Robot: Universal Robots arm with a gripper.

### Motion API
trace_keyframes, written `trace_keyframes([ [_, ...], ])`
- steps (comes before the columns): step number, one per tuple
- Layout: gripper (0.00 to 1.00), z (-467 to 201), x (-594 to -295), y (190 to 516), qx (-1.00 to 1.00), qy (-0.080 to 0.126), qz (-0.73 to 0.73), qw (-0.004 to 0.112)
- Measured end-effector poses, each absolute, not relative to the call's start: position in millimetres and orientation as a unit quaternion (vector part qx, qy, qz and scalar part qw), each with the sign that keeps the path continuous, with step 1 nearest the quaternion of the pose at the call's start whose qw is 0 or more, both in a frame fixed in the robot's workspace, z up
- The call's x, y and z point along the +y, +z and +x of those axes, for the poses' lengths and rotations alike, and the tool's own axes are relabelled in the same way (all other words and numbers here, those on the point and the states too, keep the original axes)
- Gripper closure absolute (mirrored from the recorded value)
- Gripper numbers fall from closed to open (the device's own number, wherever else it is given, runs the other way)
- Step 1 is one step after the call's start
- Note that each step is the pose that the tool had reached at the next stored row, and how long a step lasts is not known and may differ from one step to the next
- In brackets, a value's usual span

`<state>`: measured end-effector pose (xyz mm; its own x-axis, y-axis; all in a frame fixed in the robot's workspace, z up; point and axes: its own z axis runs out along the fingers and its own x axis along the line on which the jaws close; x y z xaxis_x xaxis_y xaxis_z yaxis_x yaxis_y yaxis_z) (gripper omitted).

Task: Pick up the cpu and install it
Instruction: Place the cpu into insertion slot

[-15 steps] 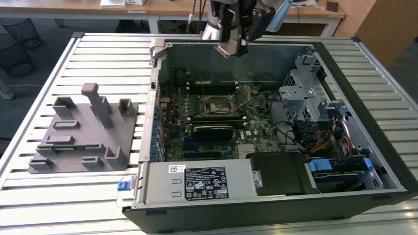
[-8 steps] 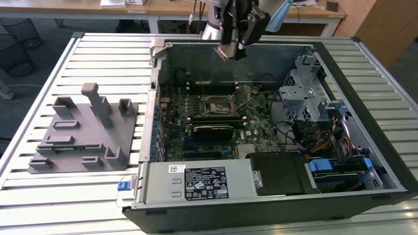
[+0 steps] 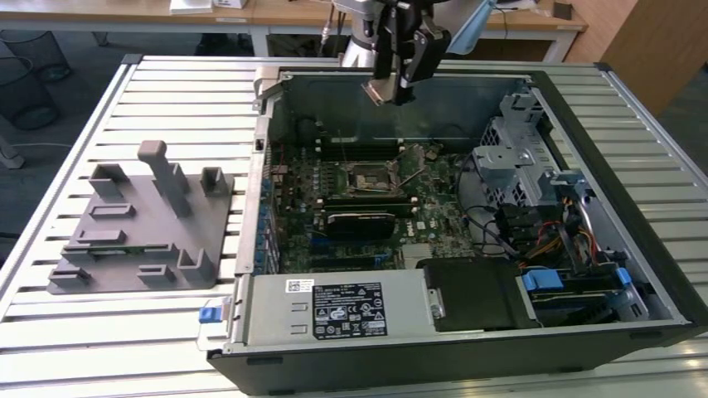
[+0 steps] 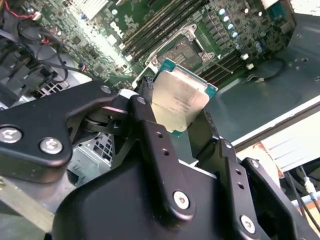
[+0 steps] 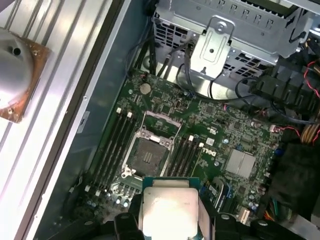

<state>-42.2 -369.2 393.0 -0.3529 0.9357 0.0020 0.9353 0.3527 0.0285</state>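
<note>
The cpu [image 4: 179, 97], a flat square chip with a silver metal top and teal rim, is clamped between my black fingers [image 4: 147, 125]. My gripper [image 3: 387, 89] hangs shut on the cpu [image 3: 380, 89] over the inside of the open computer case. Below lies the green motherboard [image 3: 376, 199] with its empty socket [image 3: 366, 174], its metal frame open. In the first wrist view the cpu [image 5: 168, 210] sits a short way from the socket [image 5: 150, 155], and the socket [image 4: 186, 50] also shows past the chip in the second wrist view.
The open case [image 3: 619, 315] lies on a slatted metal table [image 3: 166, 91]. A grey plastic fixture [image 3: 138, 228] stands on the exterior view's left. A drive cage [image 3: 515, 153], cables [image 3: 542, 240] and the power supply [image 3: 332, 308] crowd the case. Memory slots [image 5: 112, 145] flank the socket.
</note>
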Motion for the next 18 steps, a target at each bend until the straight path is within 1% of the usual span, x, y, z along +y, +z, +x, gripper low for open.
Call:
trace_keyframes([
  [10,0.47,-42,-369,375,0.766,0.011,0.643,0.008],
  [18,0.47,-42,-359,363,0.753,0.012,0.658,0.009],
])
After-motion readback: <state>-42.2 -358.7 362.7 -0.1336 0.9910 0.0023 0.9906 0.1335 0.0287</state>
